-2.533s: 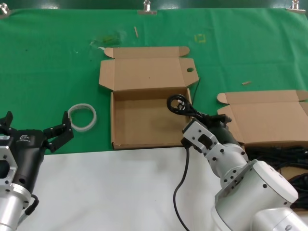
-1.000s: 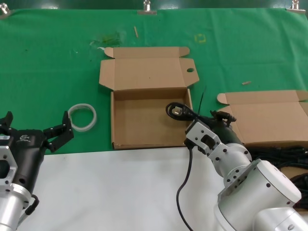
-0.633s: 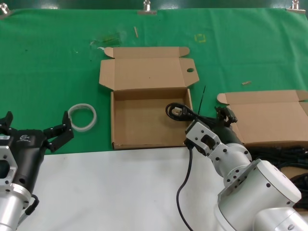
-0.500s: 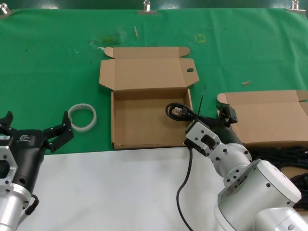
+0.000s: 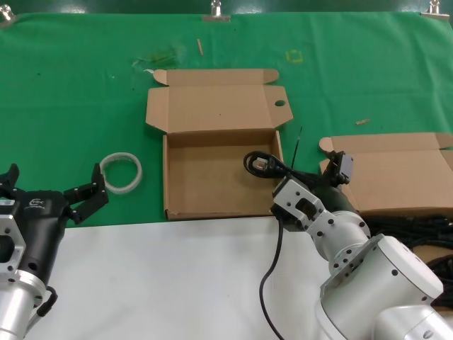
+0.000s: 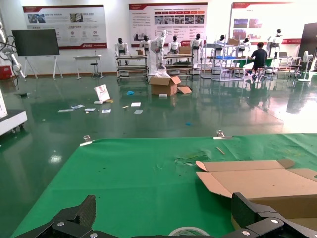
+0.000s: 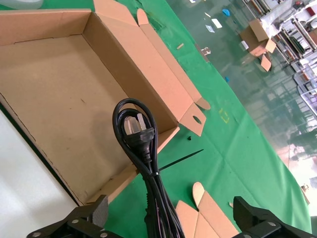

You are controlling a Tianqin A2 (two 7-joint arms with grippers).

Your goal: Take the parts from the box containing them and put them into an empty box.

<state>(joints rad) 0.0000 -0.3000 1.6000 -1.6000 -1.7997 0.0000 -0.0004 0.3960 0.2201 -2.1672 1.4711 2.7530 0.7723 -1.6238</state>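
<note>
Green cloth (image 5: 78, 92) covers the far part of the work surface, and a white tabletop (image 5: 156, 283) fills the lower part of the head view. At centre frame sits the shallow square brown cardboard carton with an oval hole in its lid tab (image 5: 185, 207), lid flap folded back toward the top of the frame. A bundled thin black power cord with a moulded plug (image 5: 263, 164) lies with its looped plug end over the right wall of this carton, the rest trailing outside toward the right gripper (image 5: 322, 178). In the right wrist view the right gripper's fingers (image 7: 94, 214) stand wide apart on either side of the cord (image 7: 140, 136), not clamping it. At right frame lies the plain-lidded brown cardboard carton (image 5: 396, 173), with more black cords (image 5: 417, 230) piled at its near edge. The left gripper (image 5: 53, 191) rests at lower left, fingers spread, near a white translucent ring (image 5: 121, 173) on the cloth.
</note>
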